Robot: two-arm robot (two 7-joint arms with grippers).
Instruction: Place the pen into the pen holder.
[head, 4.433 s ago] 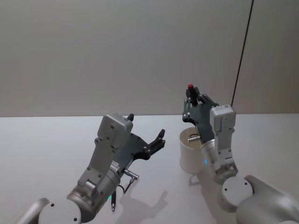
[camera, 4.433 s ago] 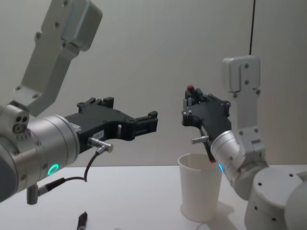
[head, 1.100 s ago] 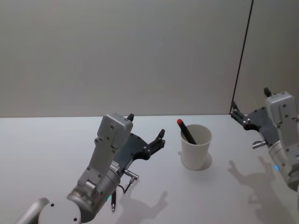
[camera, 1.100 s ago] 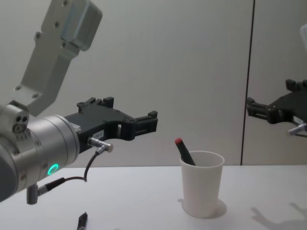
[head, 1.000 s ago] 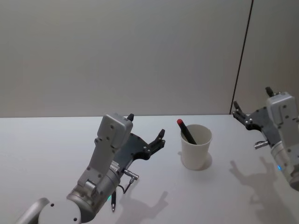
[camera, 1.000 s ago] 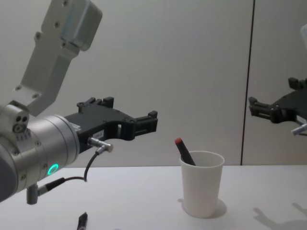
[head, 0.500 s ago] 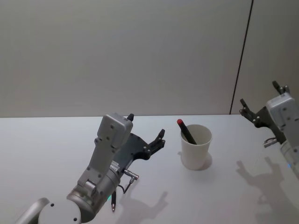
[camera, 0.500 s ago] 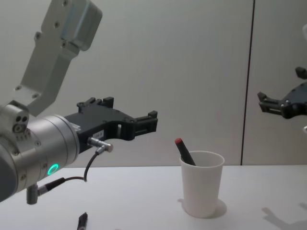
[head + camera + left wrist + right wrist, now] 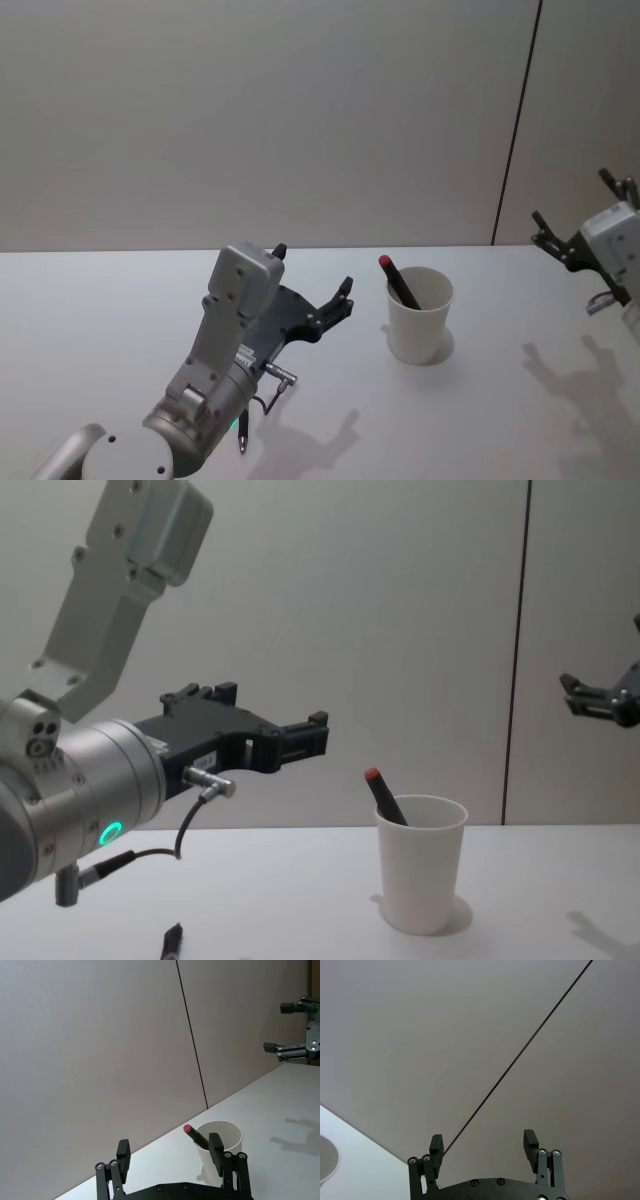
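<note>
White cup (image 9: 418, 330), pen (image 9: 400, 281) inside, clear of fingers (image 9: 285, 1049)

The left gripper (image 9: 314, 267) is held raised at the near left, on a bent arm, with its fingers spread apart. The right gripper (image 9: 570, 197) is held high at the right edge, fingers likewise parted.
</note>
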